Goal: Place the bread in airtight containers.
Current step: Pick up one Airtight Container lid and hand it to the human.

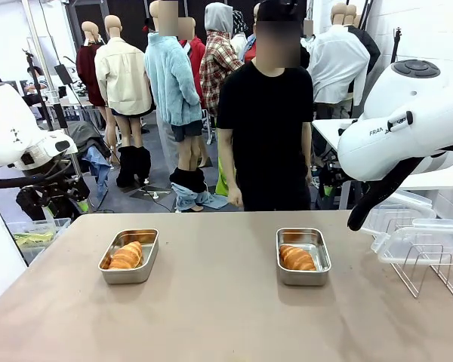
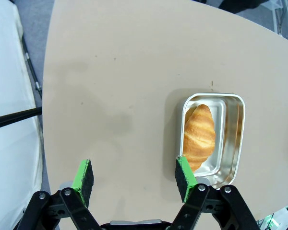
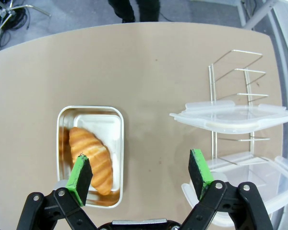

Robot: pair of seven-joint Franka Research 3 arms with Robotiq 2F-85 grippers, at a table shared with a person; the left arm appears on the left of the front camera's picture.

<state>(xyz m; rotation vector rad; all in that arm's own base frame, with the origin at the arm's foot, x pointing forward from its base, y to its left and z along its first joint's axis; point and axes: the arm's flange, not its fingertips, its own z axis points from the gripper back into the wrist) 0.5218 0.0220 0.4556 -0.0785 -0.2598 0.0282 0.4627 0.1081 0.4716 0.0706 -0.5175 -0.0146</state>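
Bread already in: one croissant [image 1: 127,256] lying in the left tin [image 1: 124,276], another croissant [image 1: 297,259] in the right tin [image 1: 303,277]. Both tins open-topped on the desk [image 1: 219,324], well apart. Judged as past the loading step and at the sealing step, with no lid on yet.

Released and grasping nothing, the left tool [image 2: 133,167]: jaws wide, hovering above bare desk just beside the left tin, one pad lined up with the tin's end in the wrist view. Likewise released and empty, the right tool [image 3: 139,160]: hanging above the desk between the right tin and the rack [image 3: 240,72].

Two clear lids [image 3: 233,115] resting on the rack, on the robot's right, near the right tin. Person [image 1: 264,128] standing at the far edge, arms hanging, touching nothing.

Next, probably: reach the right tool to the rack, pinch a lid by its edge, lift clear of the wires, carry over the right tin, square up with the rim, press down to snap. Worth keeping the lid level and minding the thin, slippery plastic and the light rack, likely to shift if snagged. Same again for the left tin, perhaps with a pass across the middle.
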